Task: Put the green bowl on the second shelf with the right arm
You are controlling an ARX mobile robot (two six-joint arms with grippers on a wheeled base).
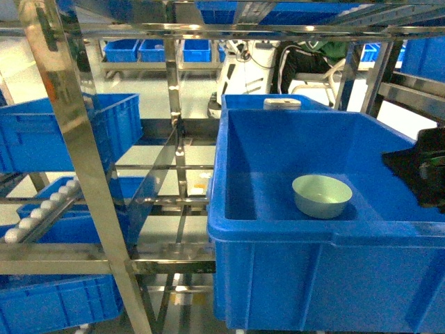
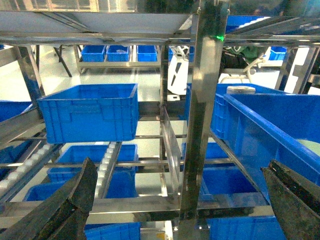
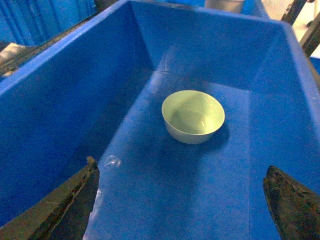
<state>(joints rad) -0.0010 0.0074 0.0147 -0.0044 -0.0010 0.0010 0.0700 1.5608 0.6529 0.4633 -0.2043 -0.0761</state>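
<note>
A large deep blue plastic crate (image 1: 278,271) is sitting at the front right. A smaller blue plastic crate (image 2: 90,112) is resting on the left, and a white cylindrical object (image 1: 282,104) is showing just behind the large crate's far rim.

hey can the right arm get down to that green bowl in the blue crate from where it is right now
Probably yes. The green bowl sits upright and alone on the floor of the open-topped blue crate. The right gripper hangs open above the crate with nothing between its fingers and the bowl. The crate's walls may limit a sideways approach.
</note>
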